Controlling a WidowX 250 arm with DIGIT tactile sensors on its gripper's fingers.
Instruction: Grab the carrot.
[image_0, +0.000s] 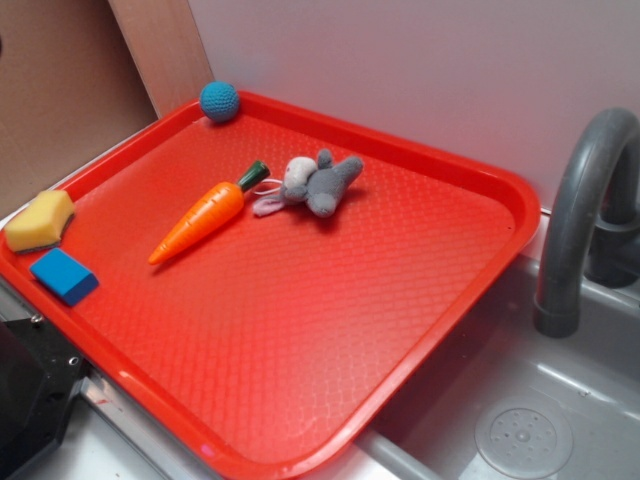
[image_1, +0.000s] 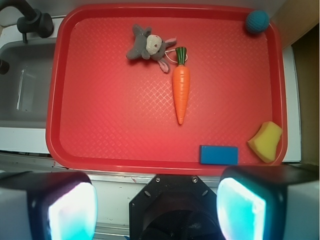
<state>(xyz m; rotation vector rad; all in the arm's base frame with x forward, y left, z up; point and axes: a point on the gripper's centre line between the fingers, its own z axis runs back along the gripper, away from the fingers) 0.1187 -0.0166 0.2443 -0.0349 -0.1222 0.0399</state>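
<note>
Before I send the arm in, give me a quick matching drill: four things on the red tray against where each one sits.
Things:
1. carrot
2. plush bunny
3. blue ball
4. yellow sponge

Places, in the wrist view:
A. top right corner of the tray
B. right of the blue block
C. mid-tray, tip pointing toward the camera
D. beside the carrot's green stem

Pairs: 1-C, 2-D, 3-A, 4-B

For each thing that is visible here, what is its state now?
carrot: lying flat on the tray, not held
gripper: open, outside the tray edge
plush bunny: lying beside the carrot's stem
red tray: flat, partly over the sink
</note>
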